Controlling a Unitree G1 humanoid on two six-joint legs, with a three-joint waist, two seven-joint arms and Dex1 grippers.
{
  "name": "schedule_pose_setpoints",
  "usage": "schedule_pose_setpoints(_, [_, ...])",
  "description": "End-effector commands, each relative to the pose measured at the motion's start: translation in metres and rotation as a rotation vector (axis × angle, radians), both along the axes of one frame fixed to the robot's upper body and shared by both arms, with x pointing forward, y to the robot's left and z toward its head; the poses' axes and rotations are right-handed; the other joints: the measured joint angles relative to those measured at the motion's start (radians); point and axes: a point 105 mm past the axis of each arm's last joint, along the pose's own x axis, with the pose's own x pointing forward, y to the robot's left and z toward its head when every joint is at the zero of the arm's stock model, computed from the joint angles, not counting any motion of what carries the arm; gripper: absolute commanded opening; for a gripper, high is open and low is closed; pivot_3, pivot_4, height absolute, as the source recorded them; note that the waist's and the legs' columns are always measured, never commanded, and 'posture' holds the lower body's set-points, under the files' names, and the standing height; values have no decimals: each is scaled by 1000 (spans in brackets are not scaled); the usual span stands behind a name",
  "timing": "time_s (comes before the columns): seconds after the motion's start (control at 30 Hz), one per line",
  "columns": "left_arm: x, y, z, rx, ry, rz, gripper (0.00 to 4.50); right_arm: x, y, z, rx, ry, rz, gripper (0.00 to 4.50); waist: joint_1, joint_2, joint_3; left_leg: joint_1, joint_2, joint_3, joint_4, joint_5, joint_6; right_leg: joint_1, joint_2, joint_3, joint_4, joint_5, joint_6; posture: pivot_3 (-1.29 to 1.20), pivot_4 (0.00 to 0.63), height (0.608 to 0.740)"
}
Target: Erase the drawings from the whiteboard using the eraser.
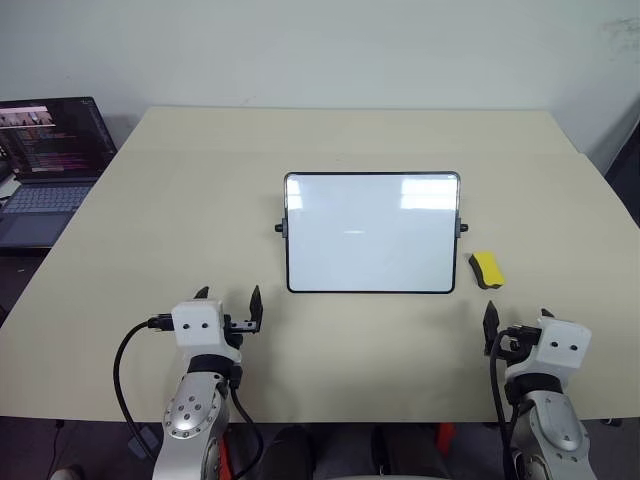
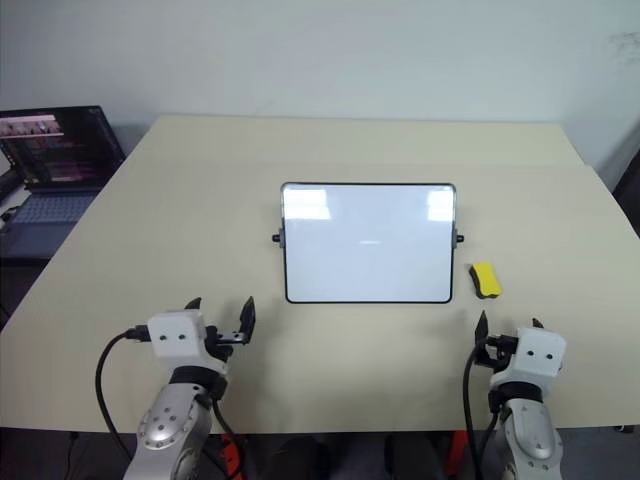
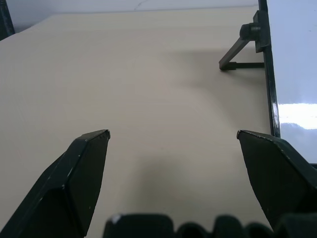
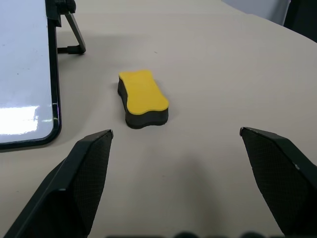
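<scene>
The whiteboard [image 1: 372, 232] stands propped on its side stands at the middle of the beige table [image 1: 200, 200]. Near its centre is a faint thin streak [image 1: 355, 233], too small to read as either a drawing or a reflection. The eraser [image 1: 486, 270], a yellow block with a black underside, lies flat on the table just right of the board's lower right corner. My right gripper [image 1: 517, 315] is open and empty near the front edge, with the eraser [image 4: 142, 96] a short way ahead of it. My left gripper [image 1: 230, 297] is open and empty in front of the board's lower left corner [image 3: 271, 99].
An open laptop [image 1: 50, 160] sits off the table's far left corner. A pale wall runs behind the table. The table's right edge slants away past the eraser.
</scene>
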Motion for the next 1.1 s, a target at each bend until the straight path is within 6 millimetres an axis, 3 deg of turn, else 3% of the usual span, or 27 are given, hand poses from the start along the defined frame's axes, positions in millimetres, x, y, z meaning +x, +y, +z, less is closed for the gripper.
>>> schedule_pose_setpoints(0.03, [-3,2,8,32,-40,-7,4500,-1,2,15,-21,-50,11,4471,0,0,0,0,0,0,0,0,0,0,0,0,0,0,0,0,150,740])
schedule_pose_setpoints(0.5, [1,-2,18,52,-75,-66,4500,0,1,9,-26,-3,33,4471,0,0,0,0,0,0,0,0,0,0,0,0,0,0,0,0,150,740])
schedule_pose_setpoints(0.63, [14,-5,43,98,-135,-172,4500,7,2,11,-12,38,85,4471,0,0,0,0,0,0,0,0,0,0,0,0,1,0,0,0,150,740])
schedule_pose_setpoints(0.77, [35,-5,73,88,-186,-284,4500,26,1,30,-32,39,149,4471,0,0,0,1,0,0,1,0,0,1,0,-1,2,0,0,0,150,740])
schedule_pose_setpoints(0.87, [53,-19,93,101,-217,-410,4500,44,-5,49,-43,10,130,4471,0,0,0,1,-1,0,2,0,0,1,1,-1,2,1,0,0,150,740])
schedule_pose_setpoints(1.0, [64,-22,105,84,-248,-403,4500,51,-6,58,-42,-6,115,4471,-1,0,-1,0,-1,-1,1,0,0,1,1,-1,1,1,0,0,150,740])
schedule_pose_setpoints(1.1, [51,-27,98,99,-236,-397,4500,43,-1,63,-16,-25,131,4471,-3,1,-1,-2,0,-1,-1,0,-2,-1,0,0,0,-1,1,0,150,740])
